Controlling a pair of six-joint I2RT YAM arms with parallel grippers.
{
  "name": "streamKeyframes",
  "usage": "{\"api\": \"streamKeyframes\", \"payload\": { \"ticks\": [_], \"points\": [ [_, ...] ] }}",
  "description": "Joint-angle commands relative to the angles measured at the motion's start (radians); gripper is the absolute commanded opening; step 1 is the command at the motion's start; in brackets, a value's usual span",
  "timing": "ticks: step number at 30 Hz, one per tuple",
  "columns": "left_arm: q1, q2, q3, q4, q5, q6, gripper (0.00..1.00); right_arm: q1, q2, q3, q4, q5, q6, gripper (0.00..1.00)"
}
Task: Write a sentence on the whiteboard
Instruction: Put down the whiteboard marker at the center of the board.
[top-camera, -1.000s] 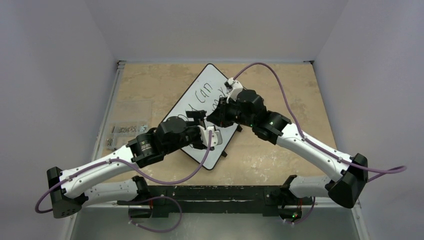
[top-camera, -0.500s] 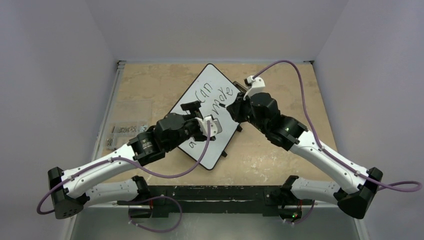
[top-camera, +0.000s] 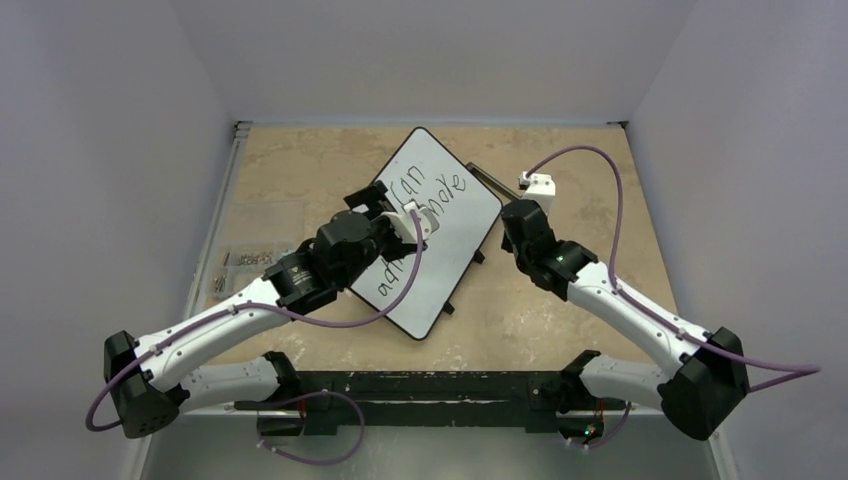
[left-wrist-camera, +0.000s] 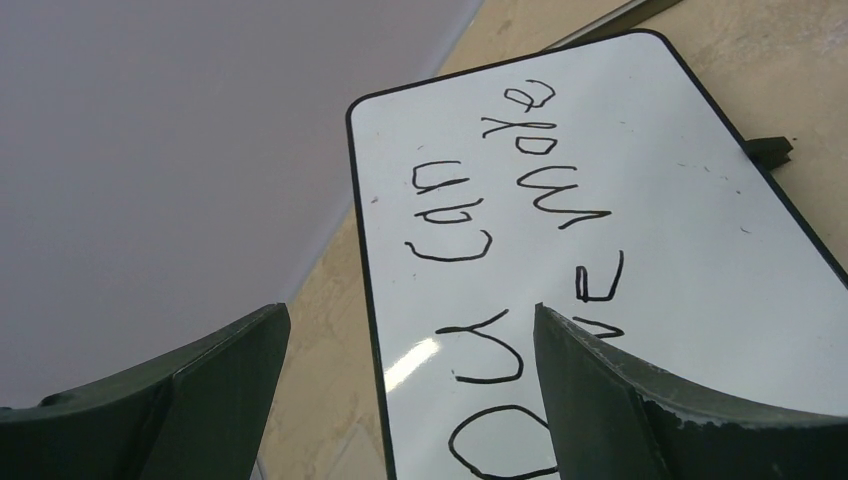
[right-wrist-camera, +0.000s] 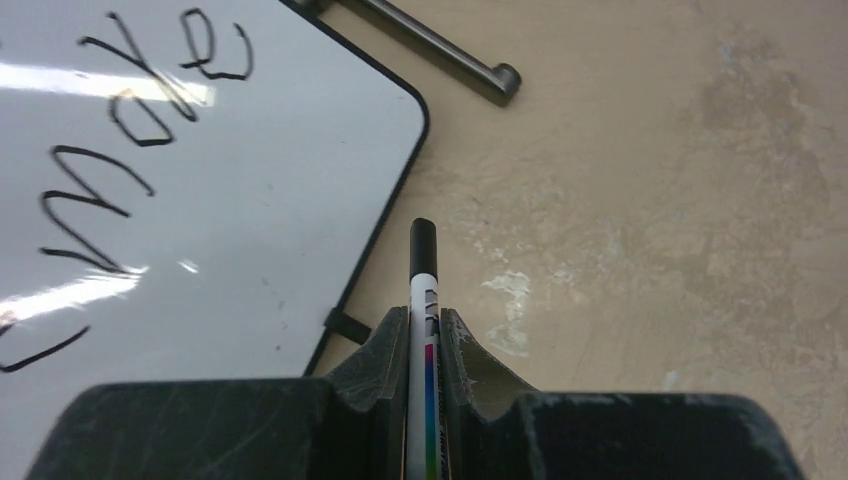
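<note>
Seemingly, a clear tray (top-camera: 266, 216) left of the whiteboard (top-camera: 452, 238) holds metal bits (top-camera: 240, 260).

Tilted whiteboard (top-camera: 440, 270), two-line black sentence (top-camera: 447, 190)

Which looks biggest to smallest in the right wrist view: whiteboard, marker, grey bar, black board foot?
1. whiteboard, though cropped by the frame.
2-3. marker and grey bar look alike in length; the marker is held close to the camera in the right pincer, so no ranking.
4. black foot.
</note>
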Motion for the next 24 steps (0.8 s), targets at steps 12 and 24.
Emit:
{"api": "streamKeyframes", "payload": {
  "ticks": [12, 24],
  "points": [
    [0.060, 0.035, 0.059, 0.060, -0.075, -0.057, 0.90, -0.304, 0.202, -0.068, 0.281, -0.168, -0.049, 0.00],
    [0.066, 0.034, 0.054, 0.066, -0.077, -0.050, 0.90, -0.405, 0.402, -0.038, 0.360, -0.305, -0.044, 0.00]
  ]
}}
